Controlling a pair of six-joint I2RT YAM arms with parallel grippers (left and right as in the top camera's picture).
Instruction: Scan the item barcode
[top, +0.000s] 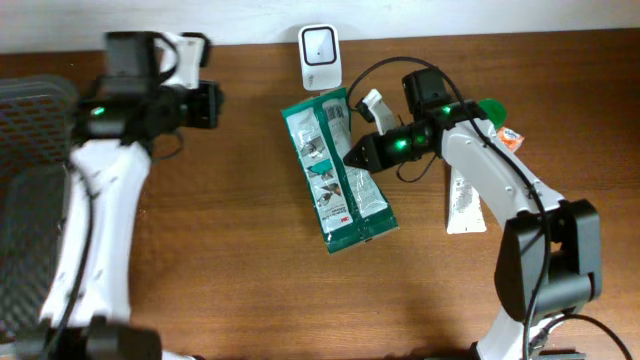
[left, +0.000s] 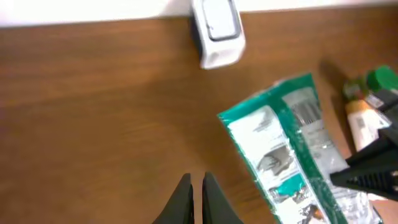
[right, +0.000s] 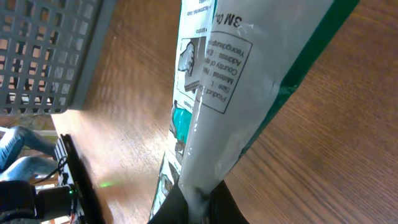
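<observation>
The item is a green and white 3M packet held up above the wooden table below the white scanner. My right gripper is shut on a fold of the packet's face. In the right wrist view the pinched-up fold of the packet runs down into my right gripper, pinched between the black jaws. My left gripper hovers at the upper left, well away from the packet. In the left wrist view it is shut with nothing between its fingers, and the scanner and packet lie ahead.
A grey mesh basket fills the left edge of the table. Right of the packet lie a white tube, a green-capped bottle and a small orange-marked sachet. The back edge of the table runs just behind the scanner.
</observation>
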